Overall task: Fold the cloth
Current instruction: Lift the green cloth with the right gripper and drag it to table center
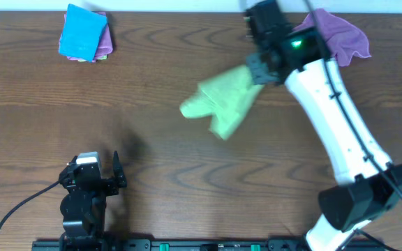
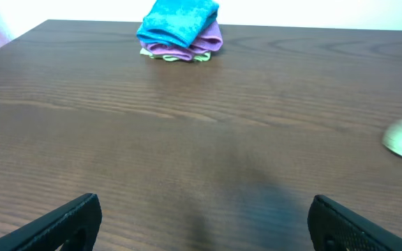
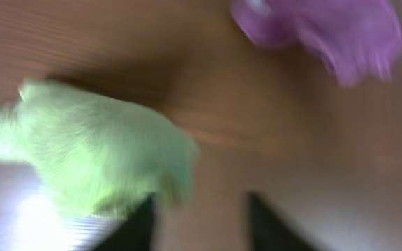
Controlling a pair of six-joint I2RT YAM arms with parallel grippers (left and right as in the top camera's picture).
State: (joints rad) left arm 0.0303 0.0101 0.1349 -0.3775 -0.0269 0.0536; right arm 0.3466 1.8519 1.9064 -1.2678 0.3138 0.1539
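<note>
Lime-green terry cloth (image 1: 222, 104) is bunched up near mid-table. Its long axis runs from 2 o'clock down to 8 o'clock, narrow end right at the right gripper (image 1: 257, 70). That claw is partly open and not pinching it. Left gripper (image 2: 201, 226) at 7 o'clock is spread wide, well apart from the cloth. Rumpled purple cloth (image 1: 344, 35) at 1 o'clock, blue-topped stack of folded cloths (image 1: 84, 33) at 11.

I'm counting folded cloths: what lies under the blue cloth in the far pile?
Under the blue cloth a purple cloth shows, and beneath that a pale green edge. Whether more lies folded inside the pile is hidden.
</note>
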